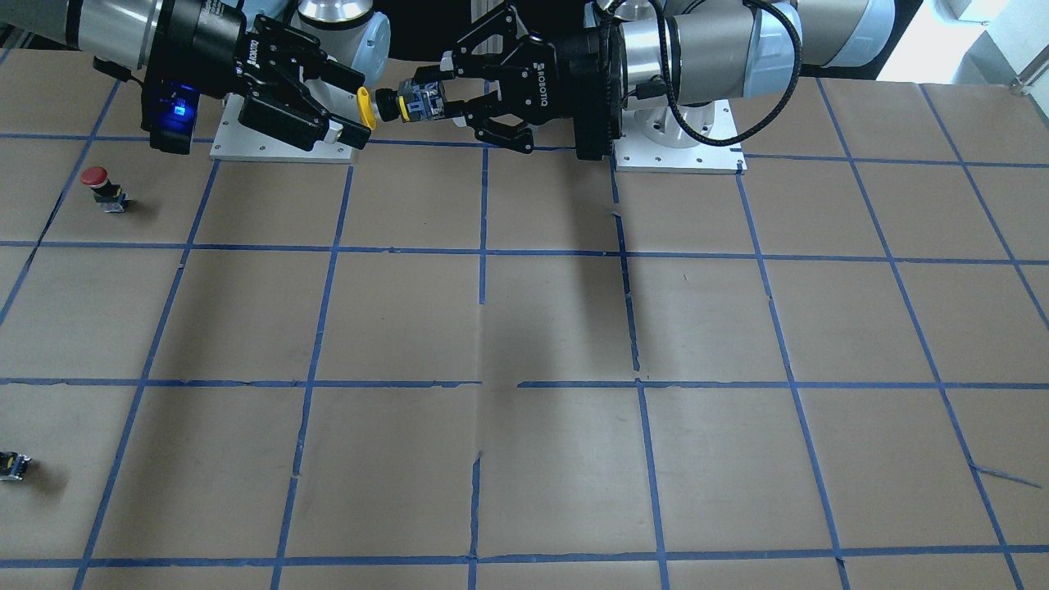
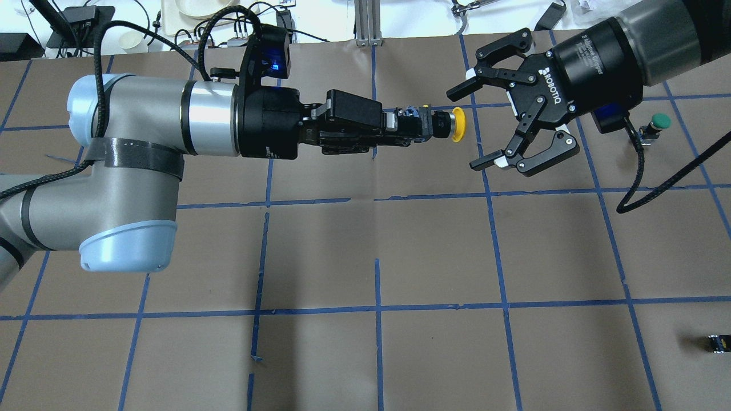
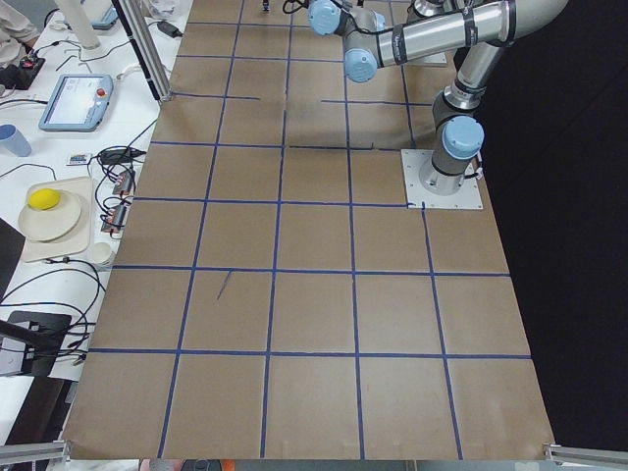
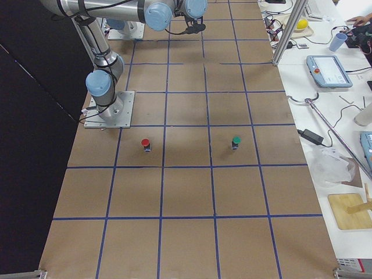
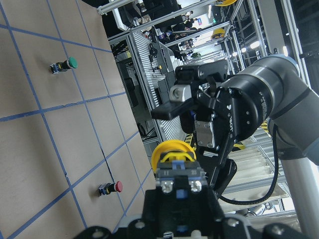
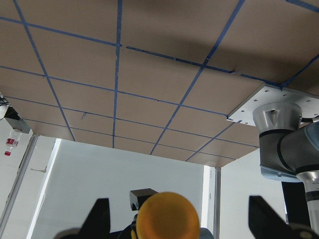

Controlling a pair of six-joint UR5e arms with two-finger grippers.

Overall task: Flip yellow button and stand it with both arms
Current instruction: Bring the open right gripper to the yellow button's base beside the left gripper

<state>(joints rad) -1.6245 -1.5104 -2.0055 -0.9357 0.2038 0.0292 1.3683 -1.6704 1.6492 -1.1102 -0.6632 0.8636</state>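
Observation:
The yellow button (image 2: 456, 124) is held level in the air, its cap pointing at my right gripper. My left gripper (image 2: 412, 123) is shut on its black-grey body (image 1: 414, 102). My right gripper (image 2: 469, 129) is open, its fingers on either side of the cap and not touching it. The front view shows the cap (image 1: 366, 109) at the mouth of the right gripper (image 1: 357, 108). In the left wrist view the button (image 5: 173, 155) faces the right gripper (image 5: 199, 119). In the right wrist view the cap (image 6: 168, 217) sits between the spread fingers (image 6: 98, 220).
A red-capped button (image 1: 98, 185) and a green-capped button (image 2: 658, 122) stand on the brown gridded table (image 2: 377, 251) on the robot's right side. Both arms hover well above the table near their bases.

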